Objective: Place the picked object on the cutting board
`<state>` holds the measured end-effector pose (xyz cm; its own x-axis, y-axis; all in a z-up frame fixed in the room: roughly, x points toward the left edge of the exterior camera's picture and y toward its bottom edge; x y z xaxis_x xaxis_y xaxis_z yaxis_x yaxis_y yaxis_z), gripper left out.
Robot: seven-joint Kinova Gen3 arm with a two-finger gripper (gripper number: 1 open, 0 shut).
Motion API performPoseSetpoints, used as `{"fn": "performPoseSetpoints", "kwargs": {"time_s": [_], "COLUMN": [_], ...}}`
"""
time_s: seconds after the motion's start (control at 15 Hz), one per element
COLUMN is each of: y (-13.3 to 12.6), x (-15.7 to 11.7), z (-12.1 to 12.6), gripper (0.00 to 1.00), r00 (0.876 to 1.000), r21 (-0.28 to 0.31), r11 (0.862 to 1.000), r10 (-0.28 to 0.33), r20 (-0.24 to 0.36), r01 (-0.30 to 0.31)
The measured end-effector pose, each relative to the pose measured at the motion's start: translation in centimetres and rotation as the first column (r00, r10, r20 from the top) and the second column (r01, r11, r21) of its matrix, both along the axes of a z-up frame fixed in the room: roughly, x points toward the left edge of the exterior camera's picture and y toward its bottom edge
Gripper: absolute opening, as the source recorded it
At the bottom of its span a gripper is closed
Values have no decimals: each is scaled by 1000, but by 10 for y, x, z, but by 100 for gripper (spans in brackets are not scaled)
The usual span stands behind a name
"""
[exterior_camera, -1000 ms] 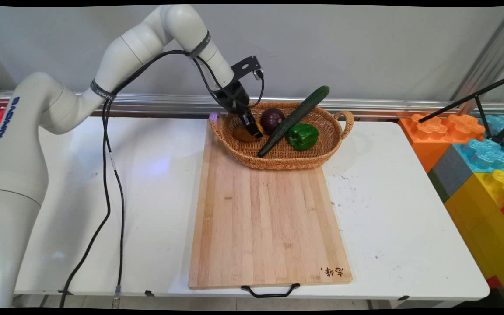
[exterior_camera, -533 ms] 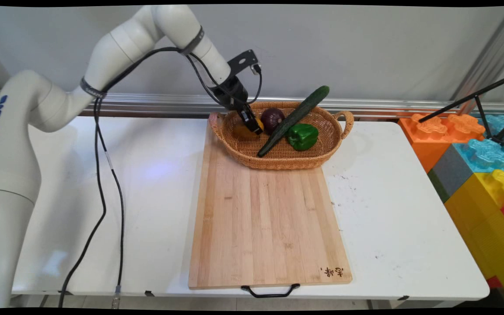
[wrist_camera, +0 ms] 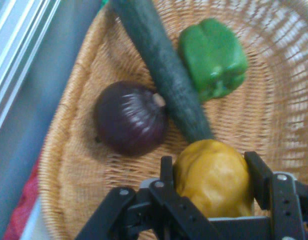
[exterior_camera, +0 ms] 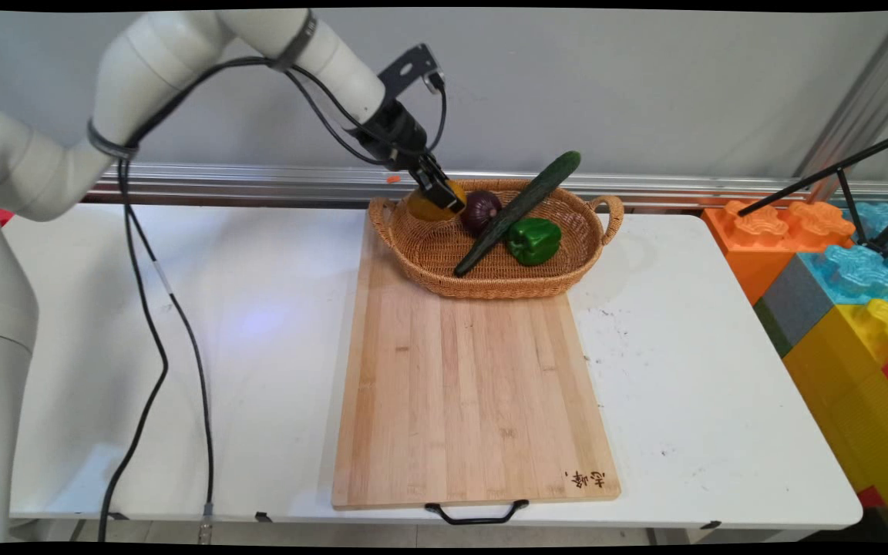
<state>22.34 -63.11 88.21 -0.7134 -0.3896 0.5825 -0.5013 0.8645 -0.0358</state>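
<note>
Here, nearest you, the long wooden cutting board lay flat on the white table, its black handle hanging over the table's near edge and a small burnt mark in its near right corner. At the board's far end sat the woven basket, its near part resting on the wood and one looped handle at each end. Inside it you had a green pepper toward the right, and just left of that a long cucumber lying at a slant, low end on the basket floor and high end poking out over the far rim. Touching the cucumber's left side was a dark red onion. Above the basket's far left part, your gripper was clamped on a yellow pepper, one finger pressed against each side, and the pepper hung clear of the basket floor at about rim height. In the hand view the yellow pepper filled the gap between the black fingers, with the onion, cucumber and green pepper lying below it on the weave. Off the table's right end stood large toy bricks in orange, blue and yellow, and behind everything ran a grey wall with a metal rail along its foot.
</note>
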Motion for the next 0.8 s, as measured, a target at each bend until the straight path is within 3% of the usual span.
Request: {"fn": "performPoseSetpoints", "kwargs": {"time_s": [0.4, 0.8], "y": [52, 103], "x": [-11, -42], "z": [26, 7], "gripper": [0, 0], "r00": [995, 988], "r21": [71, 189], "r11": [997, 981], "r10": [12, 61], "r20": [-95, -142], "r01": [-5, -34]}}
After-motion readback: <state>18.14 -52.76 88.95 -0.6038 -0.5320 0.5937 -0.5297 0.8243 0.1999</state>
